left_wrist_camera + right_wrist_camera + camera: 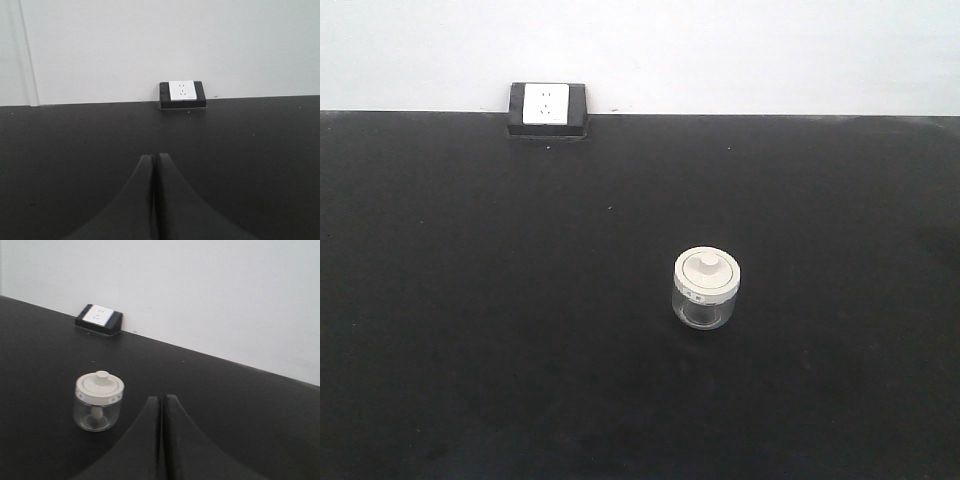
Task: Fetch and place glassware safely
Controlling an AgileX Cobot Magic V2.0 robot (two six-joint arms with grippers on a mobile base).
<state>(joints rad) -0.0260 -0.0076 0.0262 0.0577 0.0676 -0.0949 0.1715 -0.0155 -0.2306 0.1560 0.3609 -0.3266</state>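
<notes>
Standing upright on the table [470, 300], lidded jar [706, 289] (both pincers [154, 162] [161, 402] closed, empty).

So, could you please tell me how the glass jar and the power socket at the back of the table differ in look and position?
The glass jar is round, with a clear body and an off-white knobbed lid; the power socket is a flat rectangle, a white face in a black surround. The jar stands alone out on the black table; the socket sits at the table's far edge against the wall. In the front view the jar lies right of centre, the socket left. Both rest on the table.
</notes>
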